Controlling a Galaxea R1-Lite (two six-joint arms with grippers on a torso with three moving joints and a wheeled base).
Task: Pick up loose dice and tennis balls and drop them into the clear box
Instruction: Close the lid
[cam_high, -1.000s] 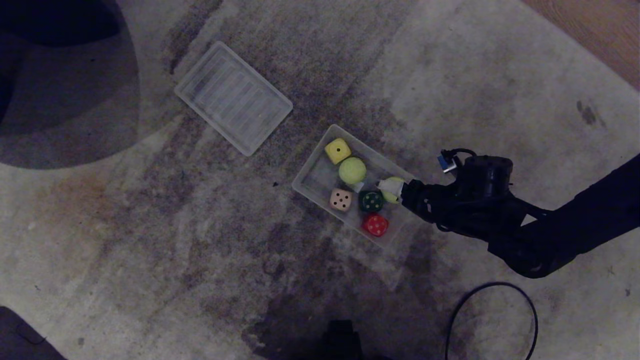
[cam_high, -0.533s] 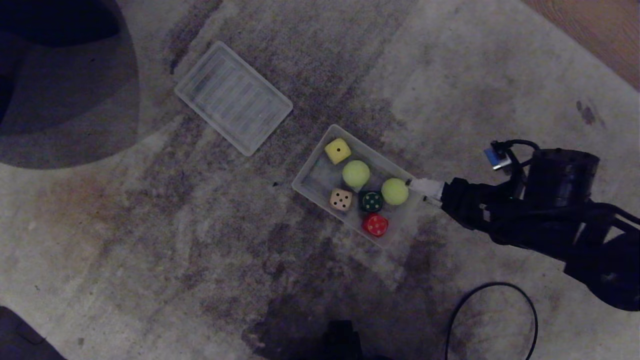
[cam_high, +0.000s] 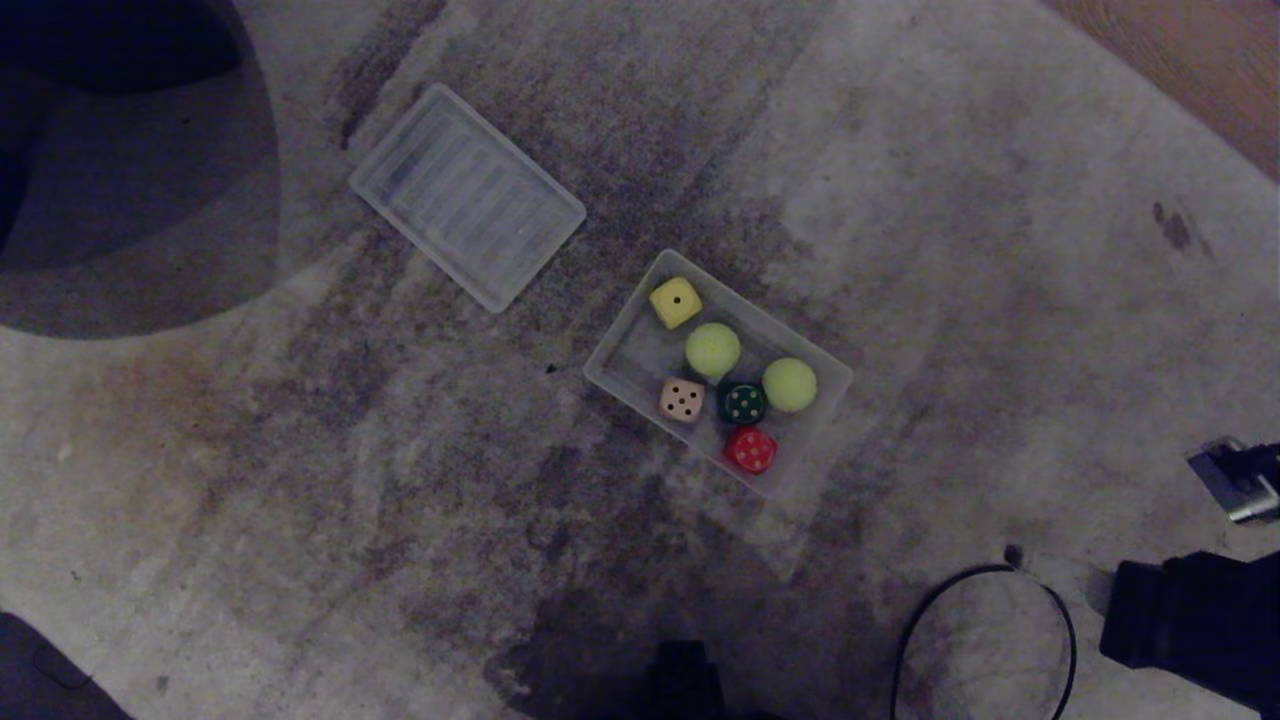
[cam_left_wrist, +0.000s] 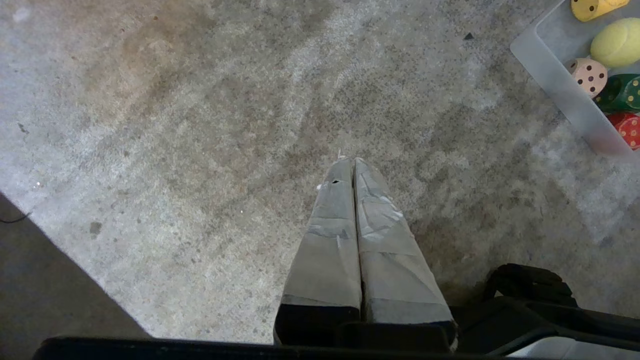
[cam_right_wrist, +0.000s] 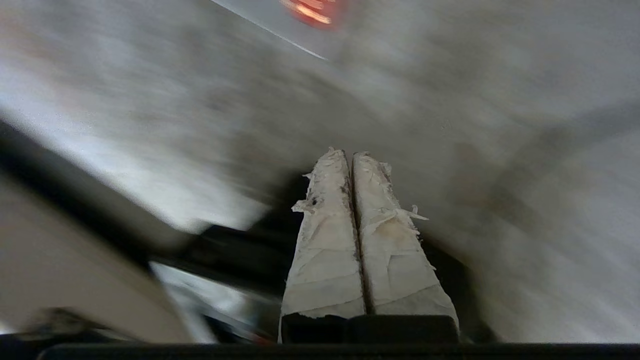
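With its jaws pressed together on nothing, the right gripper (cam_right_wrist: 350, 155) is seen pulled back from the clear box (cam_high: 615, 375) on the carpet, where the four dice and the light, fuzzy, easily pinched tennis balls (cam_high: 790, 384) are now gathered.

My head camera looks steeply down at the carpet (cam_high: 300, 480); my left wrist camera, lower, shares the clear box (cam_high: 620, 362).

The head view is dim, with a large dark shadow beyond the ribbed lid (cam_high: 467, 196); the right wrist view is strongly blurred by motion
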